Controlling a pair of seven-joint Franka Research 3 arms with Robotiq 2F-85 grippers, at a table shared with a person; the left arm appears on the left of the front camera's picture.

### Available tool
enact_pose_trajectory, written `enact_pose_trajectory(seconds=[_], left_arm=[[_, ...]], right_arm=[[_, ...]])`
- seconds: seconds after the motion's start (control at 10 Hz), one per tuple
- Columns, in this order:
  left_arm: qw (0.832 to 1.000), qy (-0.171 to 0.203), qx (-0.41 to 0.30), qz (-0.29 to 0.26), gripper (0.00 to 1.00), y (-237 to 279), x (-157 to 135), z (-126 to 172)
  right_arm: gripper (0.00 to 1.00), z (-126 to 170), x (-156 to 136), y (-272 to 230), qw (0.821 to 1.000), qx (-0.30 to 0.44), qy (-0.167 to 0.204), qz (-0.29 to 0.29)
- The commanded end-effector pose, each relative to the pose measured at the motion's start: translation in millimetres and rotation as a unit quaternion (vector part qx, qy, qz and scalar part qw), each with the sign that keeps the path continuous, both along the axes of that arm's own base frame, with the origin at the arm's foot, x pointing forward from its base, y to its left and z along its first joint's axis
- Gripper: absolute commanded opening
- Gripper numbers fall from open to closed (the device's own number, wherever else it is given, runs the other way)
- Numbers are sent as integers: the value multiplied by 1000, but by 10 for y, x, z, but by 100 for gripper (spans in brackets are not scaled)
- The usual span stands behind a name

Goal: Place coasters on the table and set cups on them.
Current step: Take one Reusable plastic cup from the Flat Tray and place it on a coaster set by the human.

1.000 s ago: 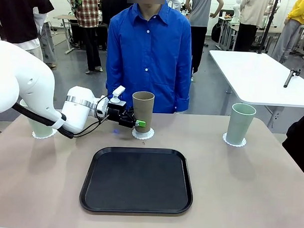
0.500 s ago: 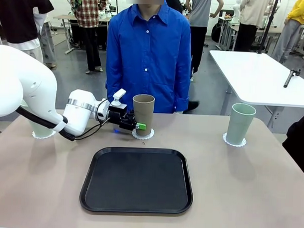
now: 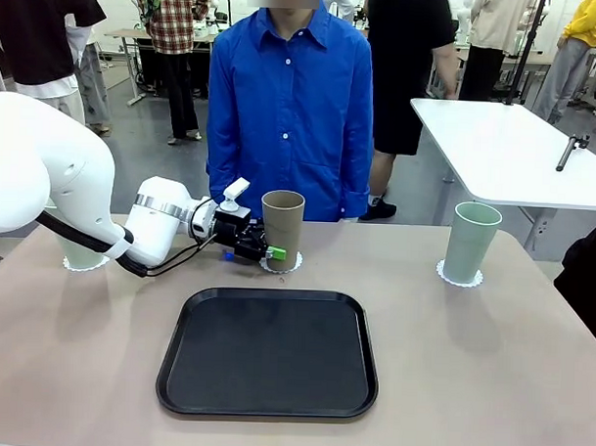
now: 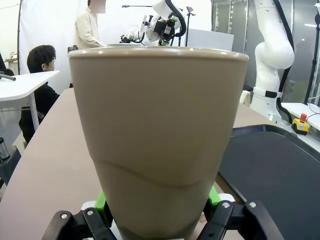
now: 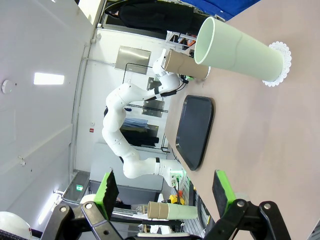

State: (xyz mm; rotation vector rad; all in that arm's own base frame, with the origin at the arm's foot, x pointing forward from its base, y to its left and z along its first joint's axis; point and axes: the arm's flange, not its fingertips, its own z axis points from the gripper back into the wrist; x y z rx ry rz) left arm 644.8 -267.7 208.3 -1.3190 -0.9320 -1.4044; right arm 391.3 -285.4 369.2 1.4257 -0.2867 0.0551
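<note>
Left hand [image 3: 269,251] pinches the tan-brown cup [image 3: 281,227] low at its base, upright on a coaster [image 3: 279,267] at the surface's [image 3: 469,366] far edge; right hand [image 5: 165,192] hangs spread.

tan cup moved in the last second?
Yes, slightly. The tall tan-brown tumbler, gripped by the left tool, has dropped onto the white scalloped paper doily, measured against the black tray.
</note>
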Motion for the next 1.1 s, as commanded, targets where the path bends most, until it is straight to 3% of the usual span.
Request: enact_pose_trajectory(seconds=[0.0, 0.3, 0.4, 0.5, 1.0], left_arm=[[1000, -18, -2, -13, 82, -30, 60, -7], [999, -28, 3, -16, 82, -27, 61, 1], [999, -30, 5, -15, 95, -28, 62, 3], [999, -32, 4, -15, 100, -28, 72, 11], [999, -24, 4, -22, 100, -26, 85, 7]], right_arm=[[100, 9, -6, 8, 1000, 1, 2, 2], [100, 9, -6, 8, 1000, 1, 2, 2], [100, 9, -6, 8, 1000, 1, 2, 2], [100, 9, -6, 8, 1000, 1, 2, 2], [100, 9, -6, 8, 1000, 1, 2, 2]])
